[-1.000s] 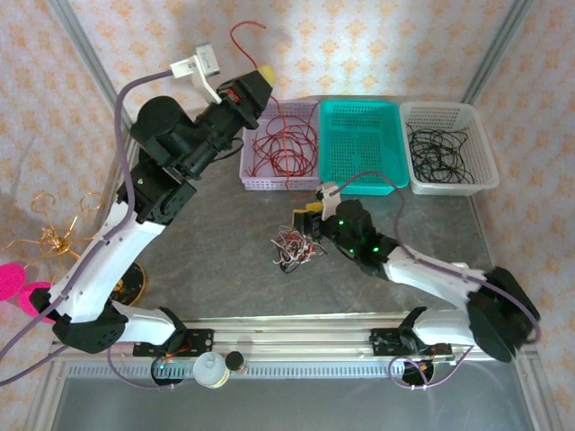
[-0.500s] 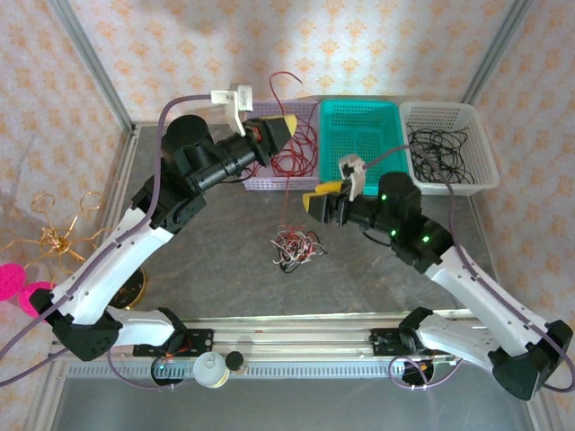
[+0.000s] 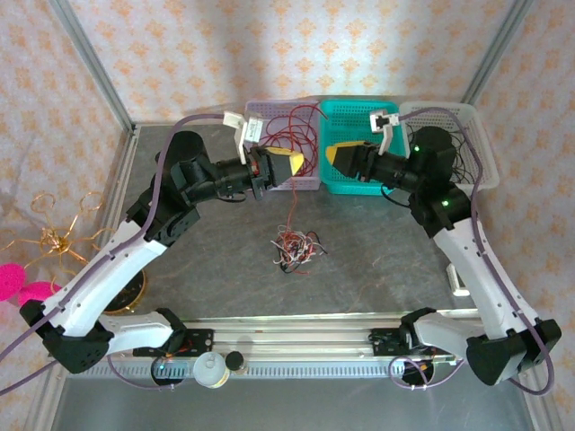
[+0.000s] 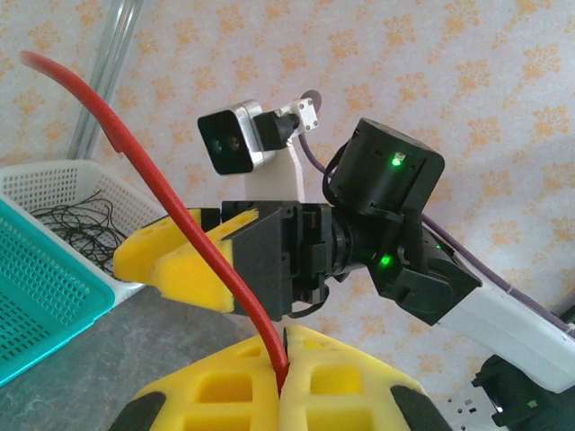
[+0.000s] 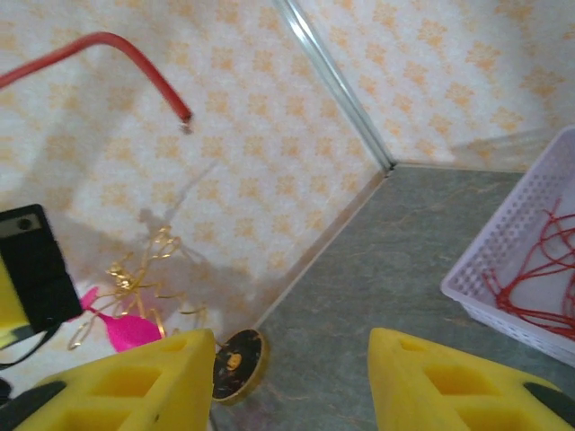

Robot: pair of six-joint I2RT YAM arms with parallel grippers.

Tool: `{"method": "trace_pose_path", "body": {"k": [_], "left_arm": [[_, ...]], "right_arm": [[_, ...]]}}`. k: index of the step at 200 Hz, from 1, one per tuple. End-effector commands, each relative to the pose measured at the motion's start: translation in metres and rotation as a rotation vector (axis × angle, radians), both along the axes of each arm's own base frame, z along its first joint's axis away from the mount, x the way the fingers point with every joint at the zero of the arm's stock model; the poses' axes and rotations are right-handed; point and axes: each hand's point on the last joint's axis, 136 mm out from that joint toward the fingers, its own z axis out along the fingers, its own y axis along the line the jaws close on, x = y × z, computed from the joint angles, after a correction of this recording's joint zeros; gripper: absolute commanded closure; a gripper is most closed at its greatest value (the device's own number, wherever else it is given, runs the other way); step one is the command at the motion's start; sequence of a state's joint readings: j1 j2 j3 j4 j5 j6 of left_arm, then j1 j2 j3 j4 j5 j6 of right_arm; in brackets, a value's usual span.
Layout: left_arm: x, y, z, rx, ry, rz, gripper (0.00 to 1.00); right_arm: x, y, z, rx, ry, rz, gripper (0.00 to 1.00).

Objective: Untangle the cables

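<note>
The left hand (image 3: 289, 165) is gripping a red cable (image 4: 180, 211), its yellow fingers (image 4: 225, 395) pressed tight together on the strand. A second ago it was raised at the far left corner of the lilac basket (image 3: 269, 105); now it is sitting lower, in front of that basket and pointing right. From it the red cable is hanging down toward the tangled bundle (image 3: 295, 249), while its free end is arching up over the basket.

The right hand (image 3: 337, 154) is showing the bigger change. A second ago it was down at the bundle; half a second ago it was lifted just beside it. Now it is hovering high over the near part of the teal basket (image 3: 355, 104), facing the left hand. Its fingers (image 5: 135, 382) are standing apart with nothing between them.

The bundle is lying on the counter (image 3: 216, 260) between the two arms, in the same spot as before.
</note>
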State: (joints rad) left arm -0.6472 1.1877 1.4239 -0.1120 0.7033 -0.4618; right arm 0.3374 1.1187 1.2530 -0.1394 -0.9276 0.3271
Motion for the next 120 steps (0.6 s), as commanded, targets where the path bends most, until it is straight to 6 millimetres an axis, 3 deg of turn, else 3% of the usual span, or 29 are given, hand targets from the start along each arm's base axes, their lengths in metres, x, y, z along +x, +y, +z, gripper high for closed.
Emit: {"method": "trace_pose_path", "body": {"k": [1, 26, 66, 104, 120], "left_arm": [[-0.005, 0.003, 0.007, -0.011, -0.029, -0.009, 1.0], [0.006, 0.011, 0.021, -0.022, -0.046, 0.074, 1.0], [0.045, 0.031, 0.046, 0.0, -0.046, 0.319, 1.0], [0.055, 0.028, 0.115, -0.089, -0.142, 0.345, 1.0], [0.063, 0.033, 0.134, -0.127, -0.214, 0.388, 1.0]], "right_arm": [[-0.012, 0.0, 0.04, 0.067, -0.073, 0.027, 0.5], [0.0, -0.001, 0.013, 0.016, -0.02, -0.008, 0.51], [0.004, -0.009, -0.021, -0.01, 0.025, -0.078, 0.5], [0.01, -0.026, -0.049, -0.066, 0.081, -0.199, 0.5], [0.013, -0.036, -0.06, -0.085, 0.103, -0.265, 0.49]]}}
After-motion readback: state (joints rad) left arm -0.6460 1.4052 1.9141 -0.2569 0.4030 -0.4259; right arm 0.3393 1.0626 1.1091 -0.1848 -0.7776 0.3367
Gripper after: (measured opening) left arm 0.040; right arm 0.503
